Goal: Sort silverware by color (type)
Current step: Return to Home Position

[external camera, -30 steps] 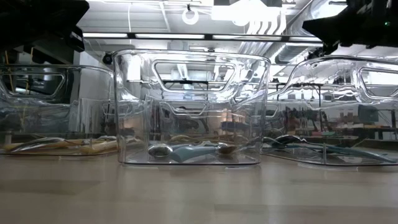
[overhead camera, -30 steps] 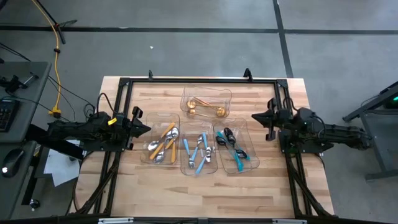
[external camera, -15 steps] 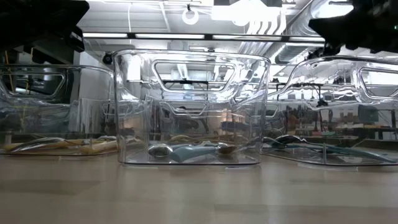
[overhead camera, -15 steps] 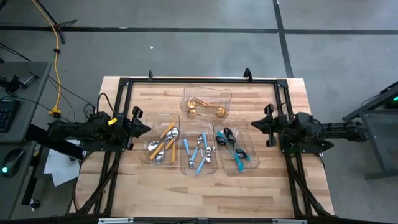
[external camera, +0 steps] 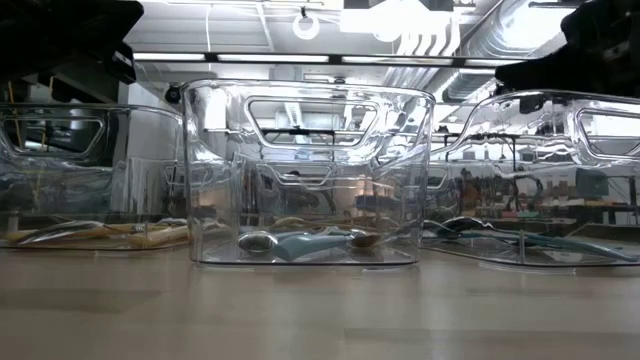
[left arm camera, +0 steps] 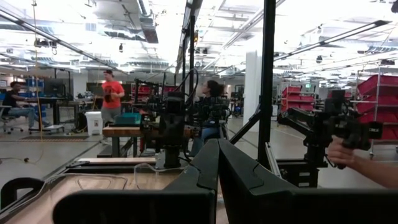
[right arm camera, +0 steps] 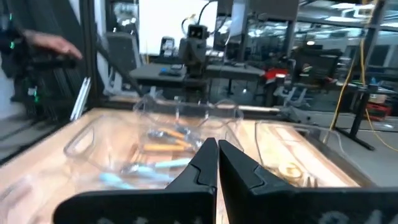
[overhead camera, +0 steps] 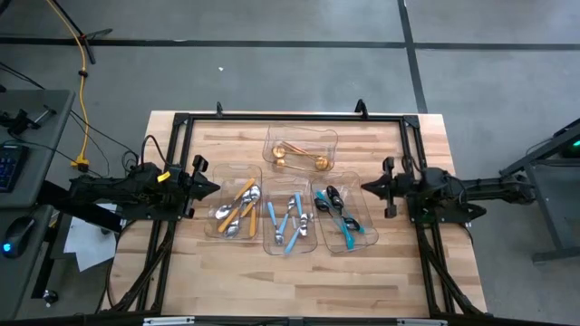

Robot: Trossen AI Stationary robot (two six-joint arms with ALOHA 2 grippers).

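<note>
The silverware lies in clear trays at the table's middle. Gold pieces [overhead camera: 297, 158] fill the far tray, orange-handled spoons [overhead camera: 237, 206] the left one, light-blue-handled ones [overhead camera: 289, 221] the middle one, dark teal-handled ones [overhead camera: 338, 210] the right one. The low view shows the light-blue pieces [external camera: 300, 243] on their tray's floor. My left gripper [overhead camera: 217, 187] waits shut at the left, above the table, short of the orange tray; its shut fingers [left arm camera: 217, 163] hold nothing. My right gripper [overhead camera: 363, 188] hovers shut at the right, pointing toward the teal tray, fingers [right arm camera: 216, 160] together.
A black frame [overhead camera: 272, 118] runs around the tabletop. Bare wood lies in front of the trays near the front edge [overhead camera: 290, 285]. A person's hand [left arm camera: 354, 158] holding a device shows beyond the table, and people stand in the room behind.
My right gripper has swung toward the table's near edge and sunk a little, ending pointed at the teal tray. It has stayed shut. The trays and silverware have not moved.
</note>
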